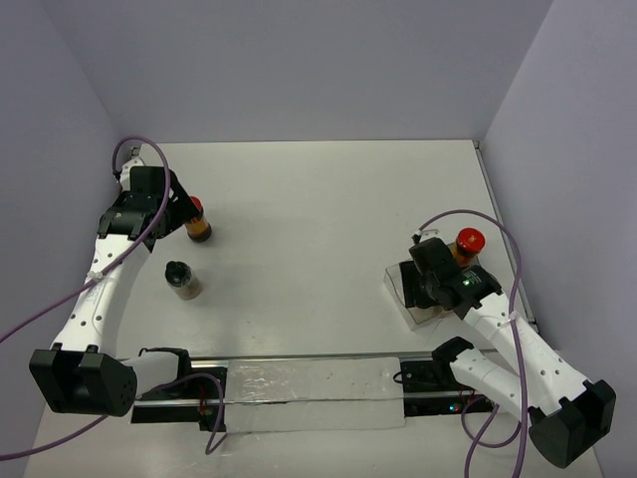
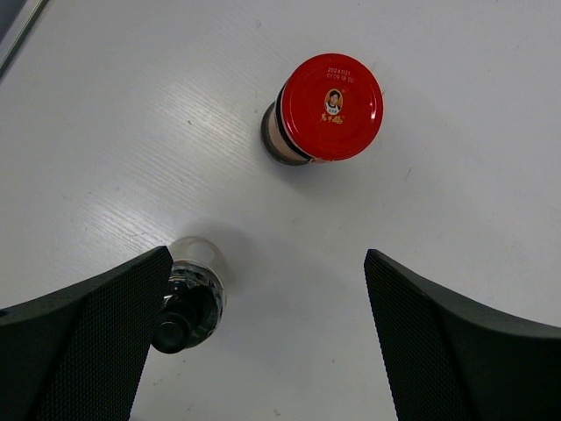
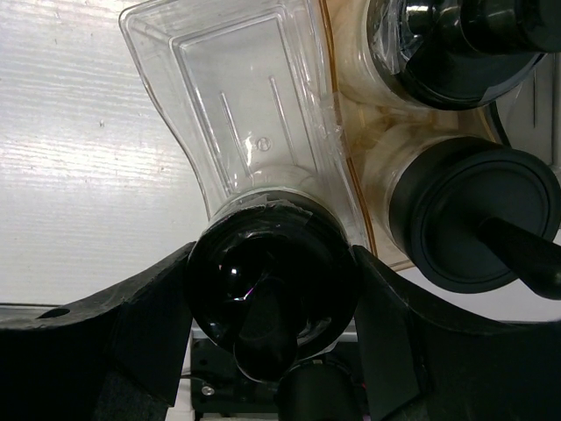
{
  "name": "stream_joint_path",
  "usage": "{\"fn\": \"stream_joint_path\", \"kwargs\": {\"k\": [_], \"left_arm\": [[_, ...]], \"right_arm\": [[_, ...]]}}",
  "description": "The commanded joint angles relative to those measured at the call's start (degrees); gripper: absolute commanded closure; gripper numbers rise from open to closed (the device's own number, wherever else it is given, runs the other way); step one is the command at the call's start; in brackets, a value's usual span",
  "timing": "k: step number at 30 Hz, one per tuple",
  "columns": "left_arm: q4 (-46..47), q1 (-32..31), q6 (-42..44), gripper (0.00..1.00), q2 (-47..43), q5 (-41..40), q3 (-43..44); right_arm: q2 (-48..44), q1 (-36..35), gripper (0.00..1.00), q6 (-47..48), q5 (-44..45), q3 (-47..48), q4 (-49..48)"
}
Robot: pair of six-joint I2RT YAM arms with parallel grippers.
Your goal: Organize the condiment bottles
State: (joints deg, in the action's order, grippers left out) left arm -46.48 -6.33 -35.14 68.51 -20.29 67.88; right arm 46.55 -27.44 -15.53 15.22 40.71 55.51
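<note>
The left gripper (image 2: 267, 254) is being held spread wide over the tabletop (image 1: 318, 199), gripping nothing, and a red-capped bottle (image 2: 329, 110) is being shown upright just beyond the gap between its fingers. A black-capped bottle (image 2: 188, 303) is being partly hidden by the left finger in the left wrist view. In the top view it is being shown standing near the red-capped one but apart from it, closer to the arm bases, at the left side of the tabletop. The right gripper (image 3: 272, 250) is being pressed against a second black-capped bottle (image 3: 263, 289), pinching it around the cap at the near end of a clear tray (image 3: 237, 105). A third black-capped bottle (image 3: 473, 215) with pale contents is being shown just to the right of the pinched one, and a fourth black-capped bottle (image 3: 456, 39) is being shown just beyond it; whether these two are standing inside the tray cannot be told. A second red-capped bottle (image 1: 469, 242) is being shown upright in the top view at the far right end of the tray, just behind the right gripper
</note>
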Motion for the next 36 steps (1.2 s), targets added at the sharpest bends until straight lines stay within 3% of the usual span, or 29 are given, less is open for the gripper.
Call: {"fn": "stream_joint_path", "kwargs": {"k": [1, 6, 10, 17, 27, 36], "left_arm": [[2.1, 0.1, 0.9, 0.0, 0.1, 0.4, 2.5], [2.1, 0.1, 0.9, 0.01, 0.2, 0.4, 2.3], [1.8, 0.1, 1.1, 0.0, 0.2, 0.1, 2.9], [0.3, 0.1, 1.6, 0.0, -0.2, -0.5, 4.2], [-10.8, 0.1, -0.5, 0.01, -4.2, -6.4, 3.8], [-10.7, 0.1, -8.2, 0.01, -6.7, -1.4, -6.4]], "right_arm": [[0.6, 0.1, 0.45, 0.1, 0.7, 0.4, -2.0], [0.4, 0.2, 0.15, 0.1, 1.3, 0.8, -1.4], [-0.1, 0.2, 0.06, 0.1, 2.0, 3.1, -0.9], [2.3, -0.7, 0.04, 0.1, 1.5, 13.3, -1.2], [21.9, -12.2, 0.02, 0.1, 3.1, 34.7, -9.5], [26.0, -13.2, 0.01, 0.1, 0.7, 35.6, -15.3]]}}
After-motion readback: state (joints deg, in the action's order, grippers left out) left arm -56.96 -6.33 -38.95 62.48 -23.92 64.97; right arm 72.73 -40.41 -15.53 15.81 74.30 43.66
